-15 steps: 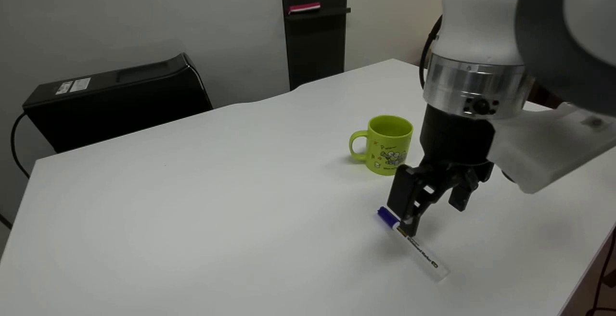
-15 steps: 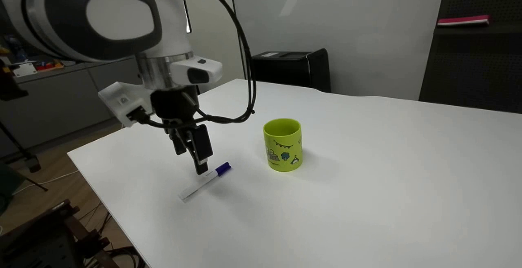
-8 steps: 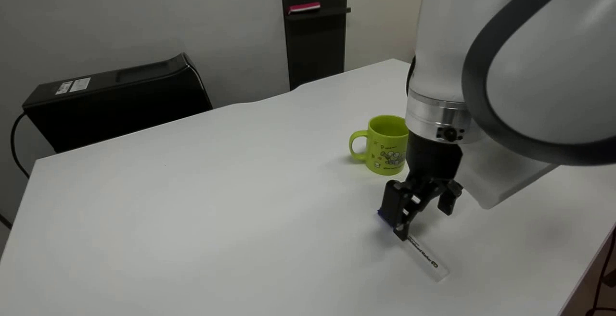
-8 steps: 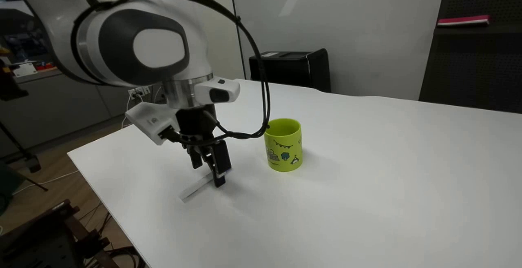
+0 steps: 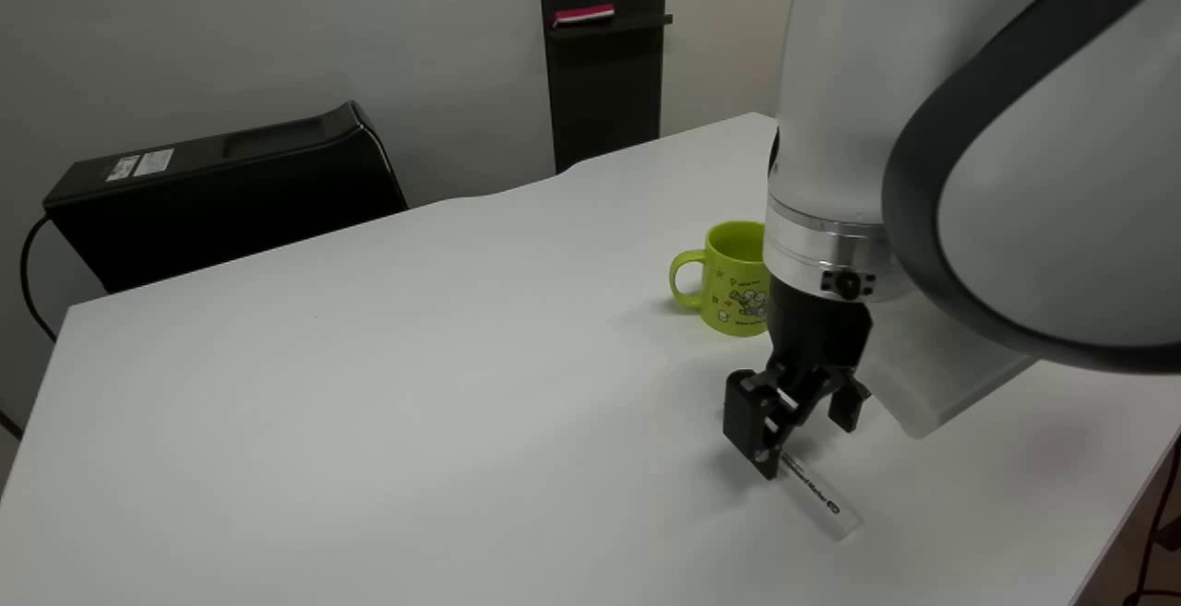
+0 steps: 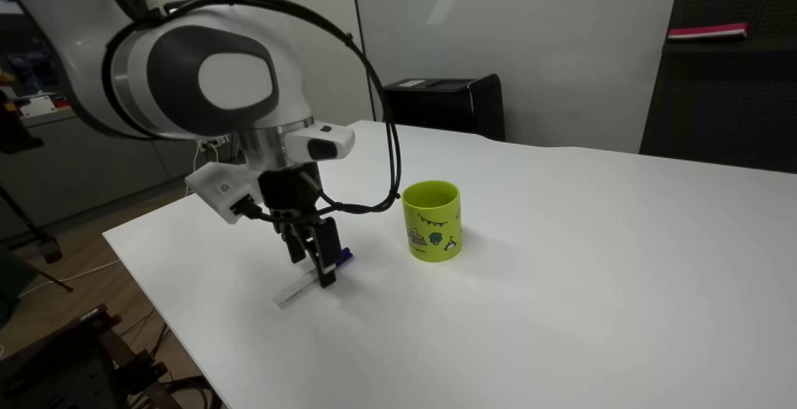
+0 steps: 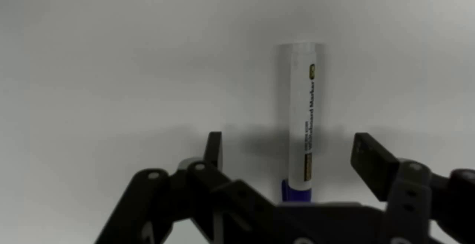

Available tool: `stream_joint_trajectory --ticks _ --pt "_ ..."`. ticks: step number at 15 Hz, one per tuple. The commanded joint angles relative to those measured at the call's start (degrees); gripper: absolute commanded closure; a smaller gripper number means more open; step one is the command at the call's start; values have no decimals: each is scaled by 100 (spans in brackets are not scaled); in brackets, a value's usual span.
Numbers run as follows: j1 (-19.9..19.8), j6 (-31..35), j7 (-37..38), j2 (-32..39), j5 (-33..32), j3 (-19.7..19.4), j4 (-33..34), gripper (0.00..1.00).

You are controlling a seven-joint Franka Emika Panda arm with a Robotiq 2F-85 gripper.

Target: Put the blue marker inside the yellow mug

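Note:
The blue marker, with white barrel and dark blue cap, lies on the white table in both exterior views [image 5: 824, 498] [image 6: 292, 292]. In the wrist view the marker [image 7: 301, 106] stands lengthwise between the open fingers, its cap partly hidden by the gripper. My gripper [image 7: 291, 155] is open, with a gap on each side of the marker. In both exterior views the gripper [image 5: 803, 445] [image 6: 311, 269] is low over the marker's cap half. The yellow mug [image 5: 729, 288] [image 6: 434, 228] stands upright a short way from the gripper; the arm covers part of it in an exterior view.
A black box-shaped device [image 5: 231, 209] stands behind the table's far edge, also in an exterior view [image 6: 442, 107]. A dark panel [image 5: 604, 80] with a pink and white item [image 5: 583, 14] is at the back. Black cables [image 6: 373, 206] loop from the arm towards the mug.
My gripper has come down over the marker. In the last half second it has lowered a little more and shifted slightly away from the mug. The marker and mug have not moved.

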Motion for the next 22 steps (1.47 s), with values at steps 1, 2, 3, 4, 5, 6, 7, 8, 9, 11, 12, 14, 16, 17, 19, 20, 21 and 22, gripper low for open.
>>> stream_joint_trajectory --ticks 1,2,3,4,5,6,7,8,9,11,12,14,16,17,19,20,21,22 --pt "226 -3 373 40 -173 -205 76 42" --pt "215 -10 374 10 -140 -201 64 49" --pt "210 -30 373 -11 -122 -205 58 57" --pt "164 -40 345 -57 -76 -174 40 62" --pt "169 -40 370 -104 -79 -205 26 70" --pt "98 -76 347 -164 0 -154 20 27" --pt "74 -103 353 -203 29 -145 22 31" --pt "51 -100 368 -252 47 -134 21 30" --pt "50 -116 402 -279 36 -143 32 26" --pt "28 -137 442 -323 39 -126 53 12" --pt "19 -151 457 -344 44 -113 59 6" --pt "6 -151 480 -399 30 -115 29 0" --pt "37 -137 534 -410 30 -79 -7 0" --pt "36 -122 534 -406 44 -52 -20 0" --pt "57 -123 561 -376 56 -3 -43 0" --pt "79 -124 588 -361 47 9 -57 0" --pt "91 -111 605 -349 43 26 -74 0" --pt "92 -121 613 -341 53 54 -87 0"
